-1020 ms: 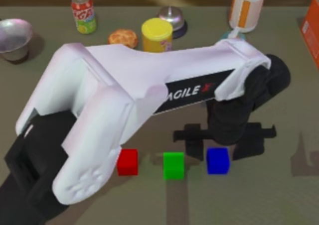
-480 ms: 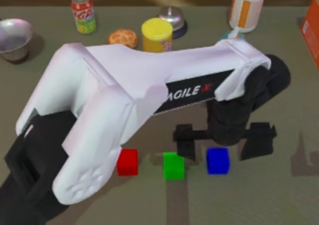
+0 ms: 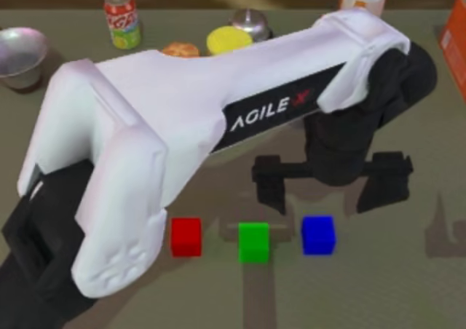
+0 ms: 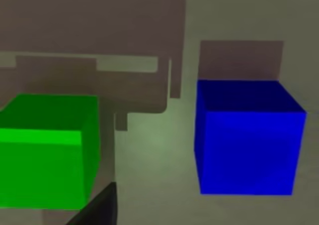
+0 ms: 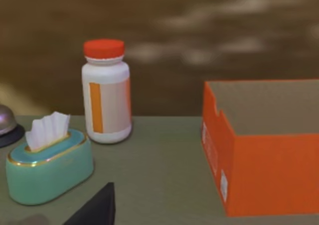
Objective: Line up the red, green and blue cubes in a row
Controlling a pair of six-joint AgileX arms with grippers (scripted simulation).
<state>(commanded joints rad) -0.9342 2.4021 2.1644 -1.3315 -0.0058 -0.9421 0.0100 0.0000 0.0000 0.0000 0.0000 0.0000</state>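
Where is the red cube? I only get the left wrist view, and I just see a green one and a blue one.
Observer: The red cube sits left of the green cube in the top view, apart from it.
Operator: Do all three make a row?
Observer: Yes: red, green, then the blue cube, in one straight line.
Operator: Is my pincer holding anything?
Observer: No, the left pincer is open and empty, not around any cube.
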